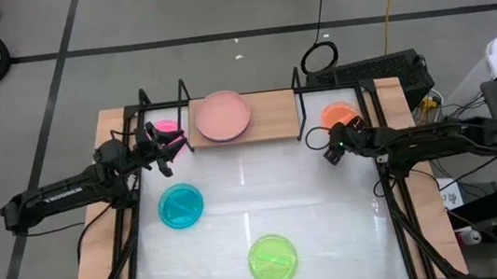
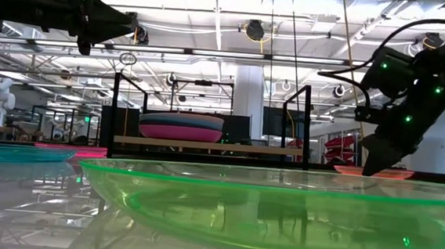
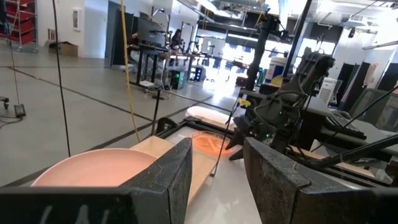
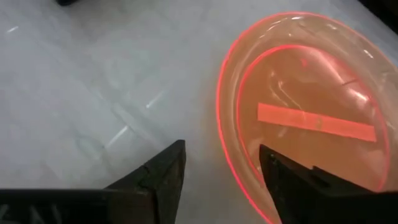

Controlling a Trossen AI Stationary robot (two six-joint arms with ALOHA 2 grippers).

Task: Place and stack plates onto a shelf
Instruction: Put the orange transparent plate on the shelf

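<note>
at twelve o'clock on the table sits the shelf [image 1: 265, 119], a stack of big plates on its board with the salmon-pink plate [image 1: 222, 114] on top, while the smaller ones lie loose: lime green plate [image 1: 272, 258] at six, teal plate [image 1: 181, 206] at eight, hot pink plate [image 1: 165, 127] at ten, orange plate [image 1: 337, 112] at two. right gripper [image 4: 221, 171] hangs low over the orange plate's near rim, jaws parted and empty, so the pickup looks on — next it must straddle that rim and pinch; left gripper [image 3: 217, 168] waits by the hot pink plate, jaws apart, holding nothing.
</note>
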